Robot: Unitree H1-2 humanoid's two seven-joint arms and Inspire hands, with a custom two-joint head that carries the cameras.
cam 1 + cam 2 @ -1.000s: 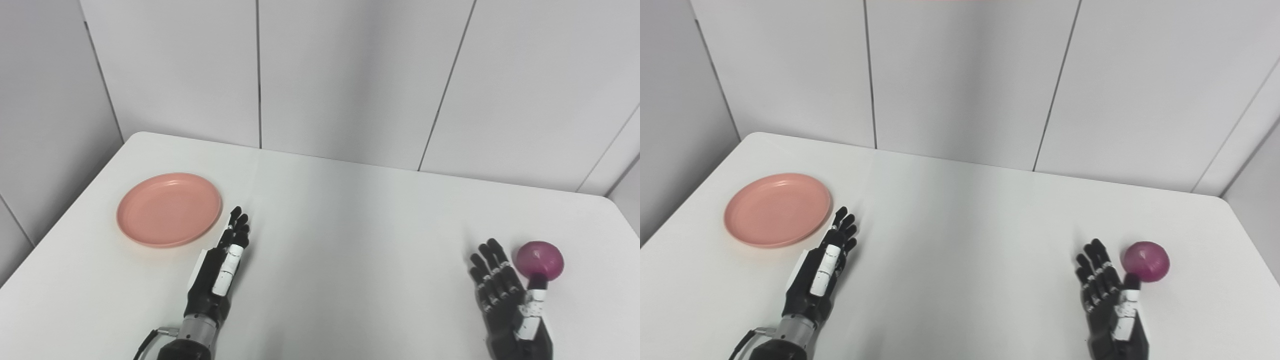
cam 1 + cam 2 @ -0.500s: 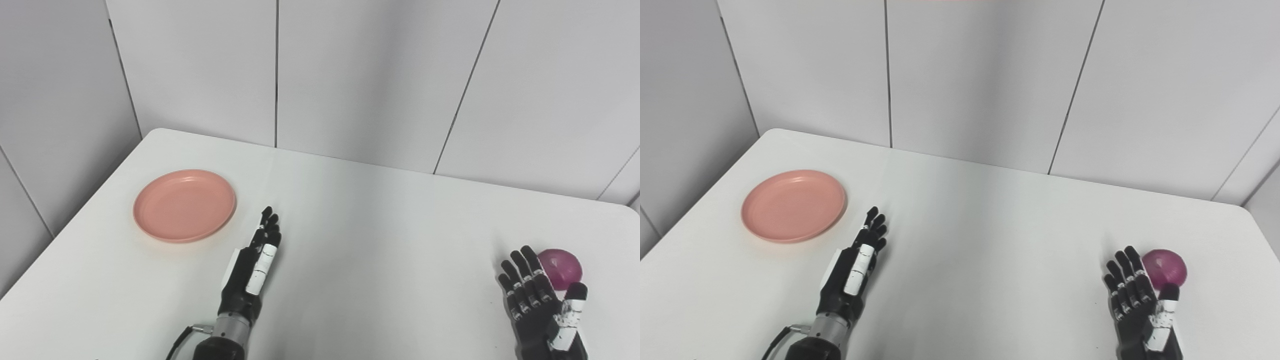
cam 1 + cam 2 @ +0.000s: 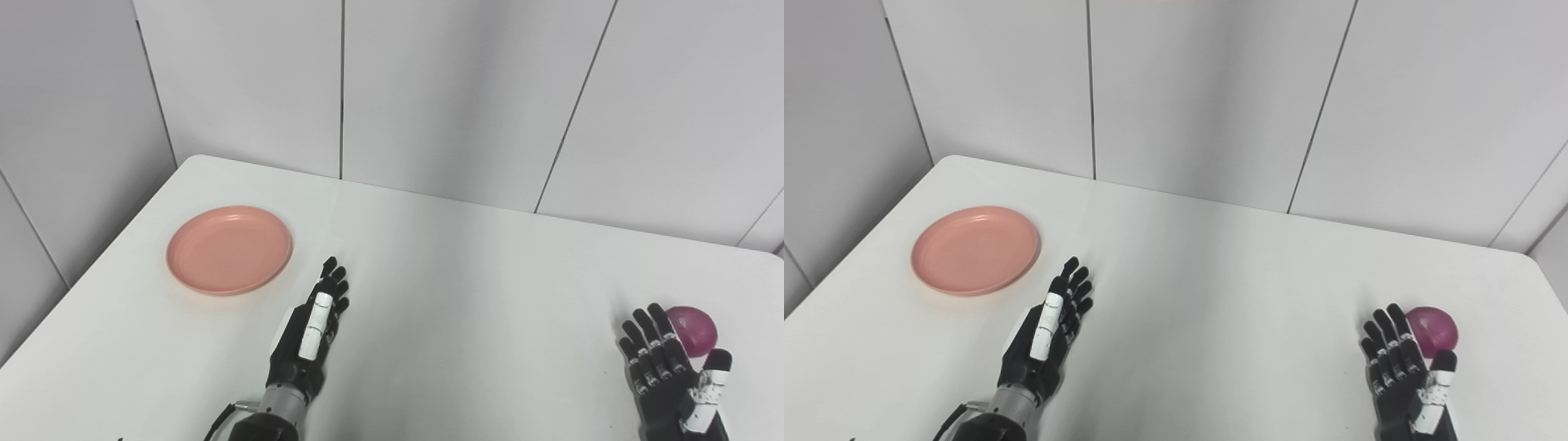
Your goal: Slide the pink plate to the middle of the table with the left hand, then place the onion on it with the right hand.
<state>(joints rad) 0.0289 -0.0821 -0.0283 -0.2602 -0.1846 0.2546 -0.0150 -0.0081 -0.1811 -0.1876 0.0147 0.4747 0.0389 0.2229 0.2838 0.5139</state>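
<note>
While my left hand [image 3: 309,334] lies flat, fingers spread and holding nothing, the pink plate [image 3: 229,249] sits just ahead and to its left, untouched. Beyond, my right hand [image 3: 670,380] waits empty and spread, with the onion [image 3: 695,329] just beside its fingertips.

- One pink plate [image 3: 229,249], round and bare.
- One purple onion [image 3: 694,329].
- One white table [image 3: 465,282] under everything.
- Two black robot hands: left hand [image 3: 308,334] and right hand [image 3: 670,380], each with fingers spread, holding nothing.
</note>
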